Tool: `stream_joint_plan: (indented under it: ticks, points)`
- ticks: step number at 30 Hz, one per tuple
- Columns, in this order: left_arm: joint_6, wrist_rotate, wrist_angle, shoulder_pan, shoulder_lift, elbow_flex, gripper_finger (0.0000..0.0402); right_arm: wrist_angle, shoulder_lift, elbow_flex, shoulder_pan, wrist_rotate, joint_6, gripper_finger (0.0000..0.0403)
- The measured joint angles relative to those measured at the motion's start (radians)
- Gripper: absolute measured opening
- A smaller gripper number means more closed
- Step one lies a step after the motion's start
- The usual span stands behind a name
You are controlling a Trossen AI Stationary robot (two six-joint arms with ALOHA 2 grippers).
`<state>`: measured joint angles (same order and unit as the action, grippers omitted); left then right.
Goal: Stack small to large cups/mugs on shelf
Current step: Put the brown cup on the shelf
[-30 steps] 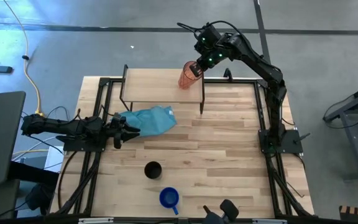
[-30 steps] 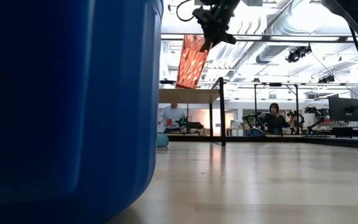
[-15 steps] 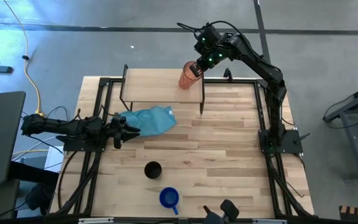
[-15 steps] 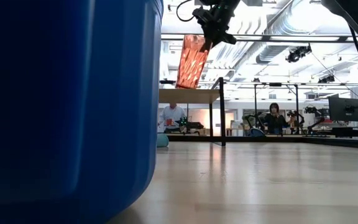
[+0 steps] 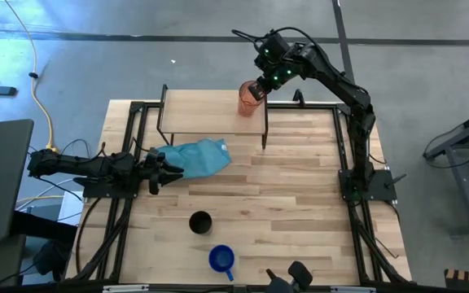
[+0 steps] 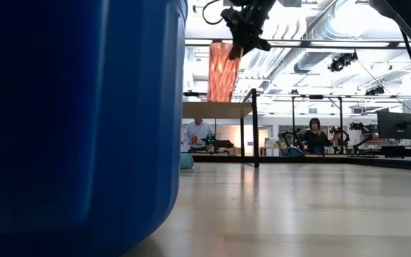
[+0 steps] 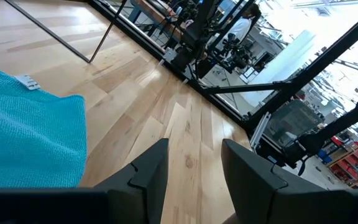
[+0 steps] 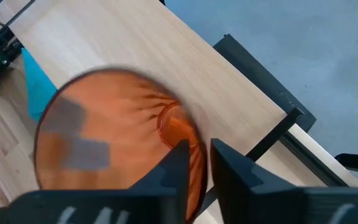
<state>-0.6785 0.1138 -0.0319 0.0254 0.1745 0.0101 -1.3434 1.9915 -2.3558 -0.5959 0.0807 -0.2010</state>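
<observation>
The translucent red-orange tumbler (image 5: pixel 249 98) stands upright at the right end of the shelf (image 5: pixel 202 110), with its base at the level of the shelf top (image 6: pixel 216 109). My right gripper (image 5: pixel 259 87) is opening at its rim from above and also shows in the low view (image 6: pixel 240 44). The black cup (image 5: pixel 200 221) and the blue mug (image 5: pixel 221 259) stand on the table near its front edge. The mug fills the left of the low view (image 6: pixel 77 121). My left gripper (image 5: pixel 169 171) is open and empty, low at the left, beside the teal cloth (image 5: pixel 198 156). My right gripper is opening around the tumbler's wall at the rim (image 8: pixel 190 146), on the side toward the table's right. One finger (image 8: pixel 174 165) is inside and one (image 8: pixel 232 168) is outside. The fingers point down from above. The tumbler stands upright on the shelf below them.
The teal cloth lies crumpled on the table in front of the shelf and shows in the left wrist view (image 7: pixel 23 130). Black frame rails (image 5: pixel 344 146) run along the table's left and right sides. People sit in the room beyond the table (image 6: pixel 314 135).
The tumbler has swung from tilted to upright as my right gripper began to open. Its base has moved toward the right end of the shelf while its rim stayed where it was. The gripper has kept its place and opened slightly.
</observation>
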Motion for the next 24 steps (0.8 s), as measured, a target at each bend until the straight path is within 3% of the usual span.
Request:
stream_joint_plan:
  ticks: [5,24]
  points:
    - [0.0,0.0,0.0,0.0,0.0,0.0,0.0138,-0.001,0.0,0.0,0.0,-0.003,-0.004,0.0083]
    - [0.0,0.0,0.0,0.0,0.0,0.0,0.0138,0.027,0.0,0.0,0.0,0.027,-0.003,0.0086]
